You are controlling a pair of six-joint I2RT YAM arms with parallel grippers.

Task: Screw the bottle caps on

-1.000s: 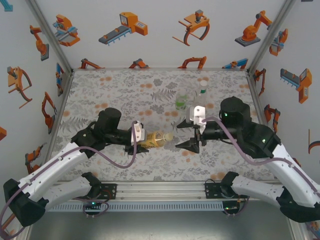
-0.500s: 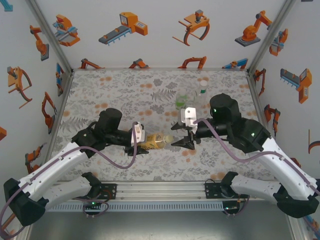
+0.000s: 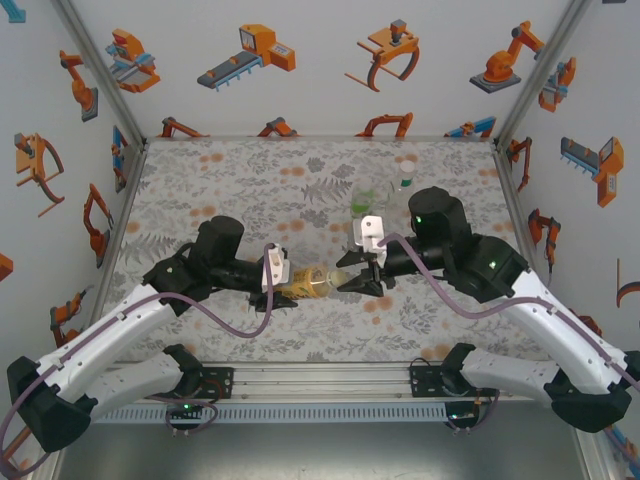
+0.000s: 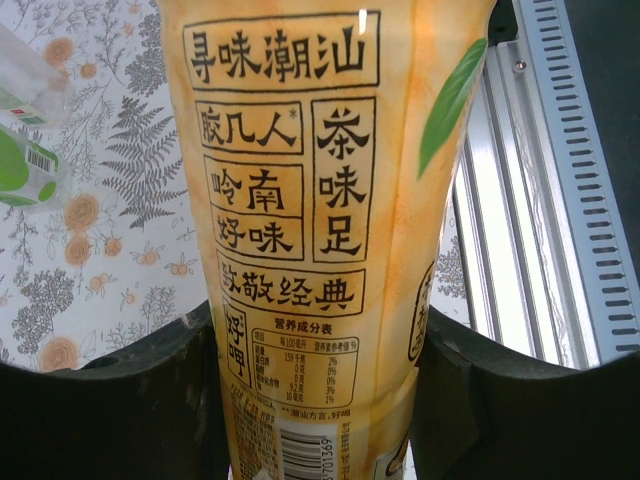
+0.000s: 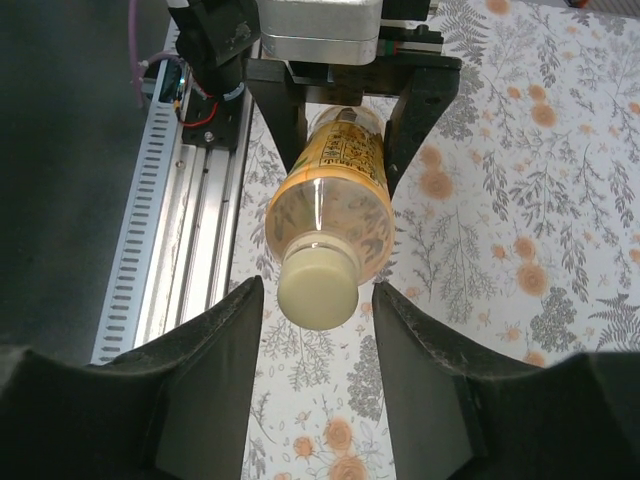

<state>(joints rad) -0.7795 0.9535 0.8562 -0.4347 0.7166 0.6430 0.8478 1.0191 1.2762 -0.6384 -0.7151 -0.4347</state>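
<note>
While left claw [image 3: 291, 286] clamps amber bottle [image 3: 318, 283], right claw [image 3: 350, 284] has advanced, jaws apart astride pale cap [image 5: 318, 287].

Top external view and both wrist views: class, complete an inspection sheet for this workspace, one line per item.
Surface: floral-patterned table, no spills seen.
Job's things: amber bottle held lying sideways, pale cap on its neck; green-tinted bottle and clear bottle standing at the far side, close together.
Clutter: nothing seen.
Grippers: left gripper shut on the amber bottle's body; right gripper open, jaws flanking the cap with small gaps.
Cables: purple cables loop along both arms, apart from the bottles.
Surroundings: white walls with orange robot pictures; metal rail at the near edge.
</note>
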